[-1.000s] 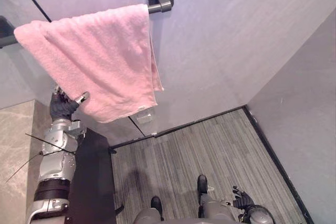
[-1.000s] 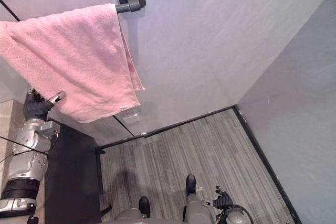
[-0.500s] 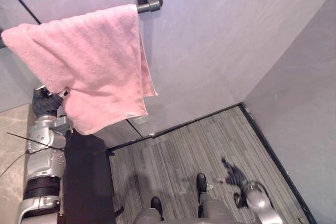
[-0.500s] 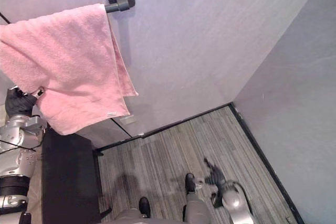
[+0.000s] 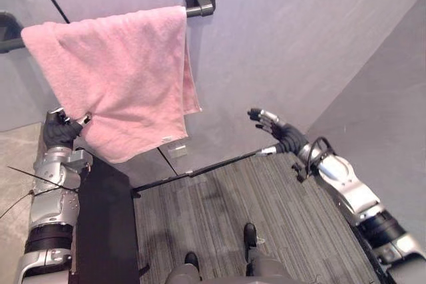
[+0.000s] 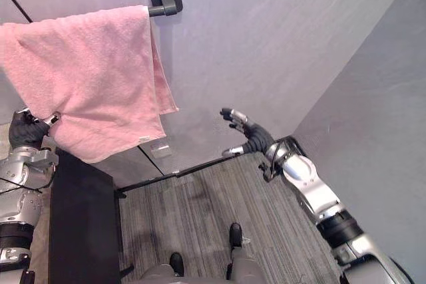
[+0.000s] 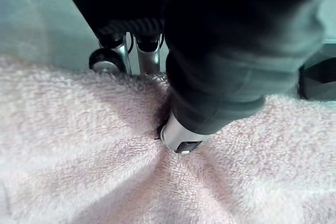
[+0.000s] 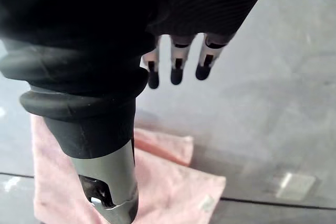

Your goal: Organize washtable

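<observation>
Hanging from the wall bar [image 5: 200, 10], the pink towel [image 5: 120, 74] is being pinched, apparently, at its lower corner by the left hand [image 5: 61, 131]. The right hand [image 5: 283, 136], fingers spread, is hovering well apart to the towel's right.

Most likely a bathroom or washroom: a pink towel [image 5: 113, 78] hangs over a dark bar [image 5: 200, 11] fixed to the plain grey wall [image 5: 299, 38] (its square bracket shows at the right end). A black cabinet [image 5: 106, 231] stands at the left, on a striped grey floor [image 5: 279, 217].
</observation>
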`<state>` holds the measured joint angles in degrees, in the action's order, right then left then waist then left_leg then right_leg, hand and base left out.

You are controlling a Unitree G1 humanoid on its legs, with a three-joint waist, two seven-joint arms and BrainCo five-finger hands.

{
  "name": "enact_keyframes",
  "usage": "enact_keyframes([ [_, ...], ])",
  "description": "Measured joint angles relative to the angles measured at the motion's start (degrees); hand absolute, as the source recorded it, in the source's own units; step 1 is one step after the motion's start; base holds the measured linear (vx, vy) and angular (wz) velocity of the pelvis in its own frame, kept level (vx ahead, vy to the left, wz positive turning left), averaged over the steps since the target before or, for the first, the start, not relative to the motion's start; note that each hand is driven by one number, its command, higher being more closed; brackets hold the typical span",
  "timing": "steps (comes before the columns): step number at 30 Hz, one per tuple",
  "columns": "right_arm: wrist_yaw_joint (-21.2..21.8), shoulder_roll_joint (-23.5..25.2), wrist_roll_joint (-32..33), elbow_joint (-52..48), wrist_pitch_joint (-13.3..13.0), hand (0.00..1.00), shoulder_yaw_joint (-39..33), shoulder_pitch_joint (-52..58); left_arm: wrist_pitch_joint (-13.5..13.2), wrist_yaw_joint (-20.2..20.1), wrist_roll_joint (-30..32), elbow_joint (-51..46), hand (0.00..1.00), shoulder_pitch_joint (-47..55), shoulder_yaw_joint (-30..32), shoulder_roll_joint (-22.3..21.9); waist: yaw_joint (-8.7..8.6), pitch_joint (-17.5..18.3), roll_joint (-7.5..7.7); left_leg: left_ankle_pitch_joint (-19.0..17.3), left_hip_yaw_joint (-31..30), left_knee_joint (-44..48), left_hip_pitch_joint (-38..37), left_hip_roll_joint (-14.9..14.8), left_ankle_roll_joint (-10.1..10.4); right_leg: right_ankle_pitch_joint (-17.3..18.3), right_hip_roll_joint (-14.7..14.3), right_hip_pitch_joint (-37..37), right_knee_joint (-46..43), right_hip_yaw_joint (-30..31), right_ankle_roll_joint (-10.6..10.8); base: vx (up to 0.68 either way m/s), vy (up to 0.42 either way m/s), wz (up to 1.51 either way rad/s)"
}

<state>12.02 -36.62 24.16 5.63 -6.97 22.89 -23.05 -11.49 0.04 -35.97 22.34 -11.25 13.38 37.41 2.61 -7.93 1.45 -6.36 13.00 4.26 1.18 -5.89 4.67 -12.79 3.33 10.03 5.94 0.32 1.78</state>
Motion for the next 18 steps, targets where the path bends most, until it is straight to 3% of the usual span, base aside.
enact_keyframes([
  [6, -3.93, 1.25, 0.02, 12.61, 0.11, 0.00, 0.85, -10.58, -0.25, 0.13, -0.03, 0.99, 1.00, -1.31, 0.05, -2.33, 1.53, -0.05, -0.11, 0.23, -1.53, 0.14, 0.99, -0.04, 0.28, -0.20, -0.02, 0.12, -0.02, -1.36, -0.26, -0.03, -0.011, 0.11],
  [14, -8.20, 9.28, 0.48, 33.39, 1.19, 0.00, 2.87, -31.30, -0.79, 0.09, -1.55, 9.82, 1.00, -8.60, -0.37, -3.78, 4.31, -0.82, -1.37, 0.34, -2.15, 0.70, 1.63, -0.19, 0.41, -0.43, -0.14, 0.27, -0.01, -1.90, -0.56, 0.00, 0.003, 0.02],
  [18, -10.63, 14.47, 0.51, 40.47, 1.34, 0.00, 2.28, -36.99, -0.85, 0.05, -1.56, 11.01, 1.00, -10.30, -0.62, -4.60, 4.62, -1.03, -1.73, 0.37, -2.85, 0.86, 2.15, -0.15, 0.41, -0.43, -0.04, 0.34, -0.04, -2.51, -0.55, 0.01, 0.018, 0.08],
])
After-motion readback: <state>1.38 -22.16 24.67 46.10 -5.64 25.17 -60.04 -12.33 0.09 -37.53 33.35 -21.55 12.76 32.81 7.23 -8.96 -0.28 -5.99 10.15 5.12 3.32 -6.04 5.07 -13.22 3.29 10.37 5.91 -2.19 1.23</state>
